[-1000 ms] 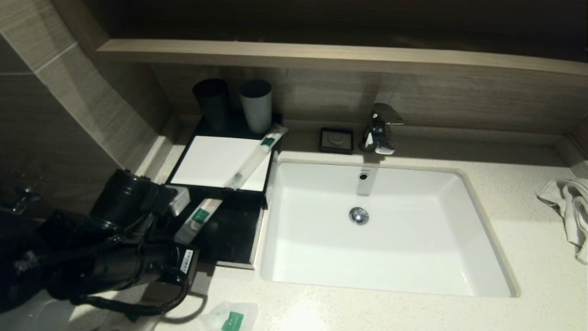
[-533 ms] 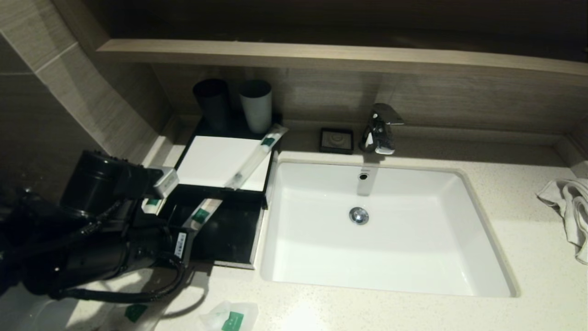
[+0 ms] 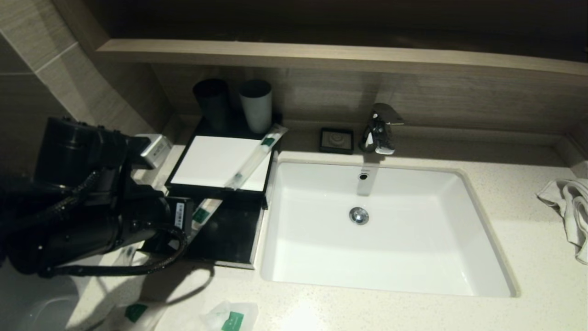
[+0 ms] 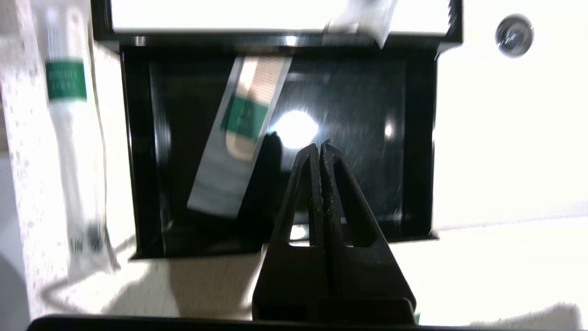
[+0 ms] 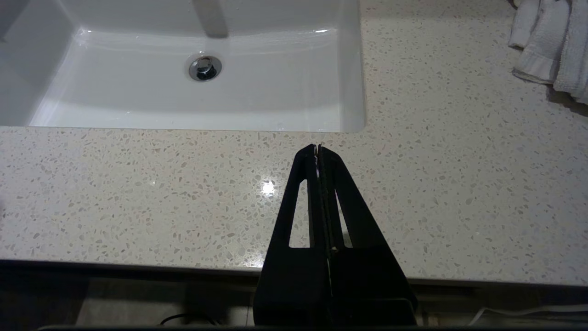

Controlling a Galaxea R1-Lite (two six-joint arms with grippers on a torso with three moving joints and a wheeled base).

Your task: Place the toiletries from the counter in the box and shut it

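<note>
- Two clear pouches with green labels are lying nearest, at the front edge of the speckled counter [image 3: 413,312]: one pouch [image 3: 229,317] in front of the drawer, the other pouch [image 3: 135,313] further toward the robot's left.
- The right gripper [image 5: 317,148] is hanging over the counter's front strip, short of the sink [image 5: 349,92], its fingers pressed together on nothing.
- The left gripper [image 4: 319,148] is hovering above the near part of the pulled-out black drawer [image 4: 415,138], its fingers pressed together and holding nothing.
- A flat packet with a green band [image 4: 239,142] is lying slanted inside the drawer, beside the closed fingertips and apart from them.
- Another long thin packet with a green band [image 4: 69,138] is lying on the counter just outside the drawer's side wall, well apart from the fingers.
- Behind the drawer, the box [image 3: 206,161] is sitting with its white top panel facing up, and a long packet [image 3: 255,156] is lying slantwise across that panel, one end overhanging the back corner.
- Farthest back, a black cup [image 3: 212,105] and a grey cup [image 3: 255,105] are standing behind the box.
</note>
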